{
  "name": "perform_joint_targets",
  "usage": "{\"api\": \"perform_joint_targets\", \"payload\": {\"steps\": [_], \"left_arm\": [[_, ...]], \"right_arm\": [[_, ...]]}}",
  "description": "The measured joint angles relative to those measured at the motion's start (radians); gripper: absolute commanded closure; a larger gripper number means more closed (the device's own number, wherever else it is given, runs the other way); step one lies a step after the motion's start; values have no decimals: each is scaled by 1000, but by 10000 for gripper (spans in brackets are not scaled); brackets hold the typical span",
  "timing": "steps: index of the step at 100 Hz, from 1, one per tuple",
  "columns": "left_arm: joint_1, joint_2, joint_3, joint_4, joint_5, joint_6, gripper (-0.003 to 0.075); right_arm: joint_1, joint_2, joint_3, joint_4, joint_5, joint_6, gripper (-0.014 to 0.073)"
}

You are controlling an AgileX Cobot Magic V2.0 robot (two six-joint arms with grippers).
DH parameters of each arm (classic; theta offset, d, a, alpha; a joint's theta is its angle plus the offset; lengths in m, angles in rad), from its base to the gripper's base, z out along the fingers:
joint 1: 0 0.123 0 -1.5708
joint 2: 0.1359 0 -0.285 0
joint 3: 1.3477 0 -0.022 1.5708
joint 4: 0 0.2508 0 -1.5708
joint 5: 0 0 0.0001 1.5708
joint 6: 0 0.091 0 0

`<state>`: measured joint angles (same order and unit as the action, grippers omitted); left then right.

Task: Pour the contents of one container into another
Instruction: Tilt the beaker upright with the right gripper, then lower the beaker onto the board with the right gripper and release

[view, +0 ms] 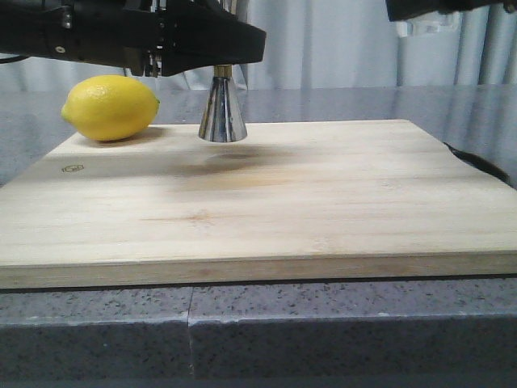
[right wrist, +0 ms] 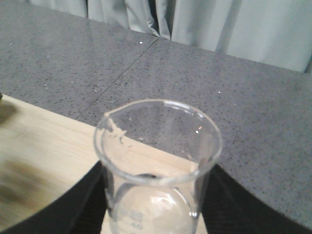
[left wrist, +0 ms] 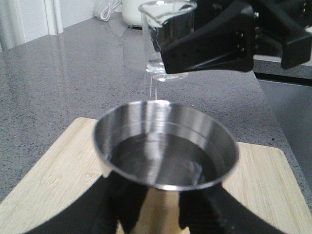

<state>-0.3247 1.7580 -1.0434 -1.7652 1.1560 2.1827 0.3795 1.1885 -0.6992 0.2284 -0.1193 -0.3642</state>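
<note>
The steel jigger [view: 222,113] is held in the air above the wooden board [view: 266,202], behind the middle. Its gold-banded waist sits between the jaws of my left gripper [view: 220,71], which is shut on it. In the left wrist view its upper cup [left wrist: 165,146] holds dark liquid above my left gripper [left wrist: 158,212]. The clear glass beaker [right wrist: 156,161] is upright with its lip on top, gripped by my right gripper [right wrist: 156,209]. The beaker [left wrist: 163,39] hangs in the air beyond the jigger, apart from it, held by the black right gripper [left wrist: 214,46].
A yellow lemon [view: 111,107] lies on the board's back left corner, close to the jigger. A thin black object [view: 477,162] lies on the grey stone counter [view: 339,323] by the board's right edge. Curtains hang behind.
</note>
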Motion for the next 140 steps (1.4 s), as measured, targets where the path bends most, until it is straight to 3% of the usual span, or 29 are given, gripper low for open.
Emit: {"api": "perform_joint_targets", "payload": {"steps": [38, 55, 125, 140], "left_arm": [[0, 0, 0, 1, 0, 0, 470], [0, 0, 0, 1, 0, 0, 470], [0, 0, 0, 1, 0, 0, 470], [0, 0, 0, 1, 0, 0, 470]], "right_arm": [[0, 30, 263, 54, -361, 140, 293], [0, 81, 317, -71, -493, 260, 293], [0, 248, 319, -228, -612, 288, 292], [0, 255, 319, -246, -625, 288, 208]]}}
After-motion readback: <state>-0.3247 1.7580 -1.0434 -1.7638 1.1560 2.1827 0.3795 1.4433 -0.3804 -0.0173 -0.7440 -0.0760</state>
